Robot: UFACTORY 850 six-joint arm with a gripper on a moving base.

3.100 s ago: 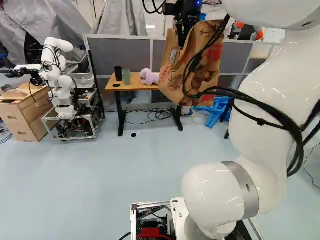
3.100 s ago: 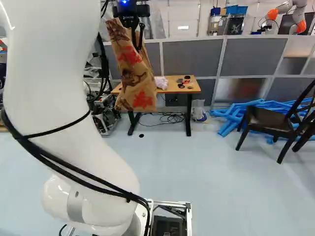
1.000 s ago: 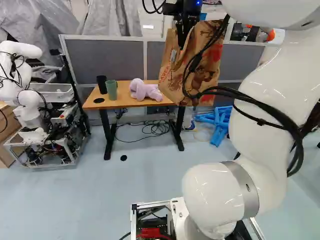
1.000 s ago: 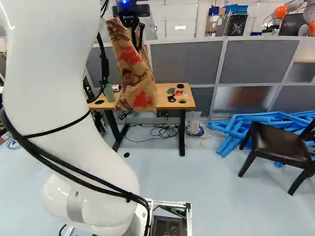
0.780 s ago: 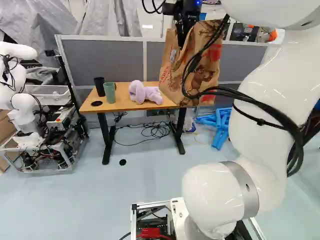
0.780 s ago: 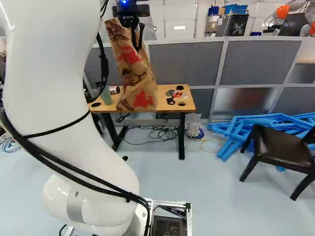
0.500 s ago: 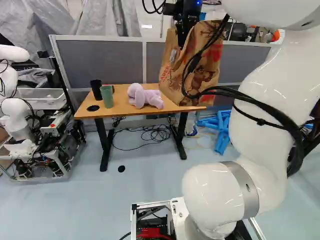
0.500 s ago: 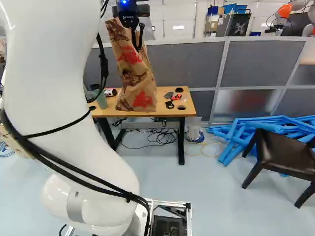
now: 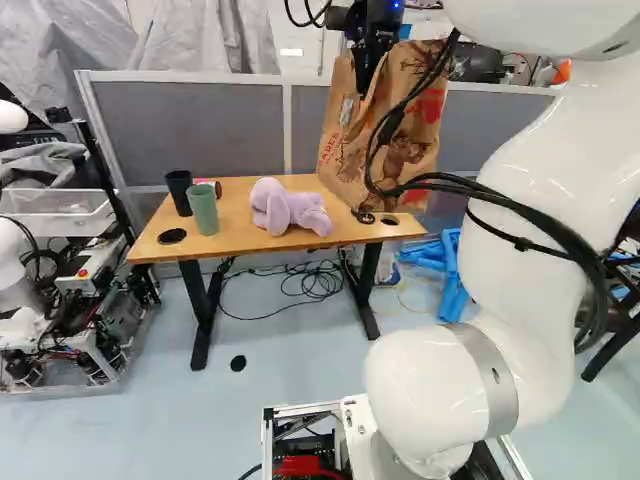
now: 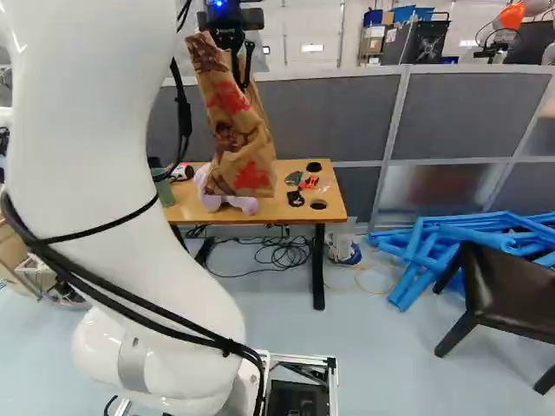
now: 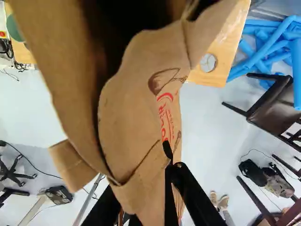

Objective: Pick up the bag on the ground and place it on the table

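Gripper (image 10: 242,83): fingers clamped on paper bag (image 10: 238,143) near its mouth | hangs below fingers, mouth up | long axis near upright, slightly tilted

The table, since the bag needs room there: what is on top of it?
On the table are a black cup, a green cup, a purple plush toy and several small items. The bag hides part of the top in each base view.

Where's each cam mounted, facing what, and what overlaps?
Left base view: base, behind arm, to its left; faces ahead, slightly down, at table and bag; arm at right.
Right base view: base, behind arm, to its right; similar heading; arm left, gripper above.
Wrist view: wrist, along gripper, into bag; fingers foreground.
Shared: bag, table in all.
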